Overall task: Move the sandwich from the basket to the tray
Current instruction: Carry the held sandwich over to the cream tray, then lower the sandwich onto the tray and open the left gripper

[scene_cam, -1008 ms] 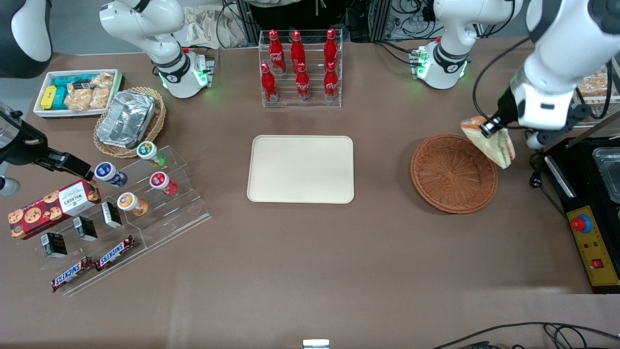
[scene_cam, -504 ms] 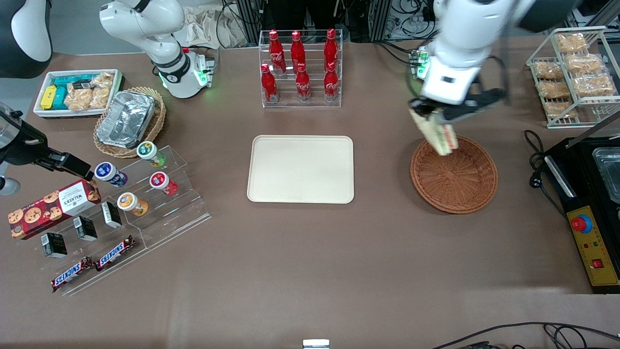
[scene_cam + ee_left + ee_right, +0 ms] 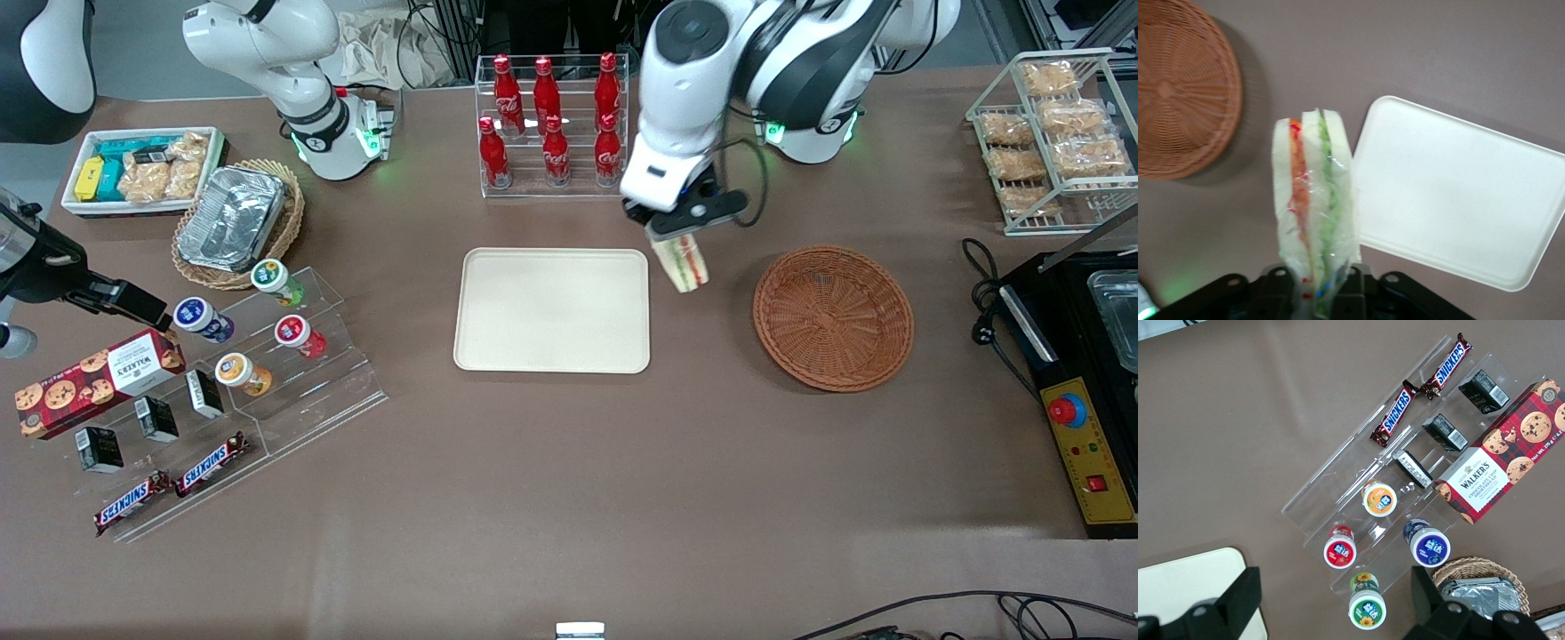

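My left gripper is shut on the sandwich, a plastic-wrapped wedge of white bread with orange-red and green layers, and holds it in the air between the tray and the basket, just beside the tray's edge. In the left wrist view the sandwich hangs from the gripper, with the cream tray on one side and the reddish-brown wicker basket, which holds nothing, on the other.
A clear rack of red cola bottles stands just farther from the camera than the tray, close to the arm. A wire rack of bagged snacks and a black machine stand at the working arm's end. Snack displays lie toward the parked arm's end.
The left gripper has carried the sandwich from above the basket's rim sideways toward the tray, now hanging next to the tray's edge. The basket and tray have not moved.
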`<state>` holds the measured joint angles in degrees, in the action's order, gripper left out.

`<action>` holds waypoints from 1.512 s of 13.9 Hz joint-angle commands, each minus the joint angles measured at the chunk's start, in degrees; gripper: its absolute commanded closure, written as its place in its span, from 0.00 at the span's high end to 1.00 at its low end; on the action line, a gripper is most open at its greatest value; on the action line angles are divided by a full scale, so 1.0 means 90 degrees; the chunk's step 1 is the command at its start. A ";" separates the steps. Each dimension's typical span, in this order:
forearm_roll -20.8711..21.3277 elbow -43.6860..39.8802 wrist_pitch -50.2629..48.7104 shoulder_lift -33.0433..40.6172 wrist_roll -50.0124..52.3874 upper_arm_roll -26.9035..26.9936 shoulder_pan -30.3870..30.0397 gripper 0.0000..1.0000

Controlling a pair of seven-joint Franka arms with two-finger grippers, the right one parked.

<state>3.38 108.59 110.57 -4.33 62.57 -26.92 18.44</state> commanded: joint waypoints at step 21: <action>0.2300 0.1284 0.3769 -0.2243 0.1202 0.0159 0.0549 0.07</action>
<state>22.05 119.69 143.61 -24.91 71.54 -25.63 23.34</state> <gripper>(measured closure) 0.811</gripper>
